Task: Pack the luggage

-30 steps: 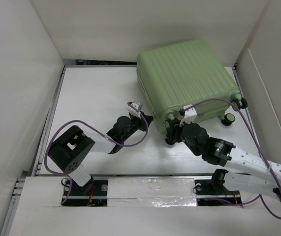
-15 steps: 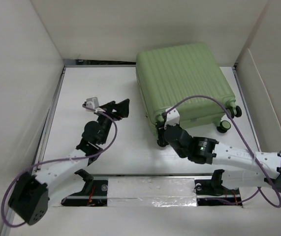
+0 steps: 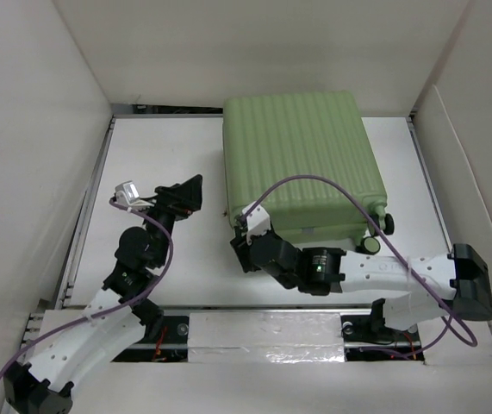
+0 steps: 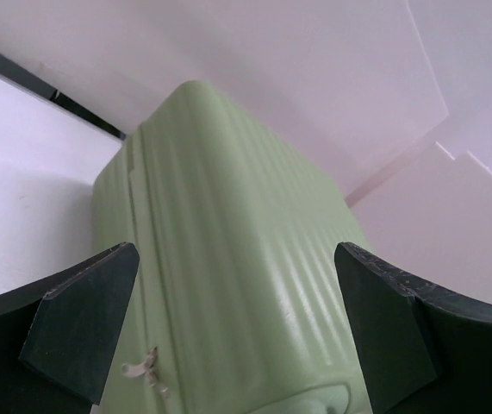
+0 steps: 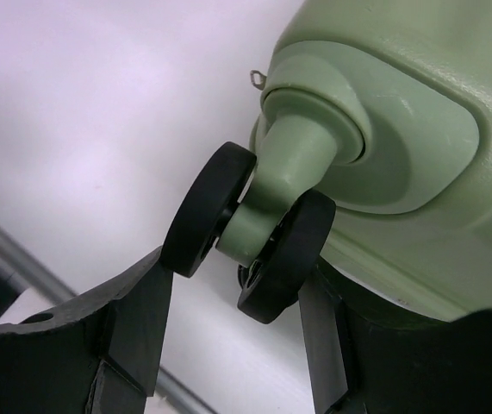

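Note:
The luggage (image 3: 302,155) is a light green ribbed suitcase lying closed and flat at the back of the white table. My right gripper (image 3: 242,250) is at its near left corner. In the right wrist view the right gripper (image 5: 237,272) has a finger on each side of a black twin wheel (image 5: 207,207), pressed against the discs. My left gripper (image 3: 185,197) hangs wide open to the left of the suitcase, apart from it. The left wrist view shows the left gripper (image 4: 233,254) with nothing between its fingers and the luggage (image 4: 228,172) beyond.
White walls (image 3: 30,129) close in the table on the left, back and right. A slanted white board (image 3: 461,164) stands right of the suitcase. Two more wheels (image 3: 389,222) stick out at its near right corner. A purple cable (image 3: 314,183) loops over the shell.
The luggage has slid left and turned, with my right gripper on its wheel. My left gripper has opened wide and swung left, away from the suitcase.

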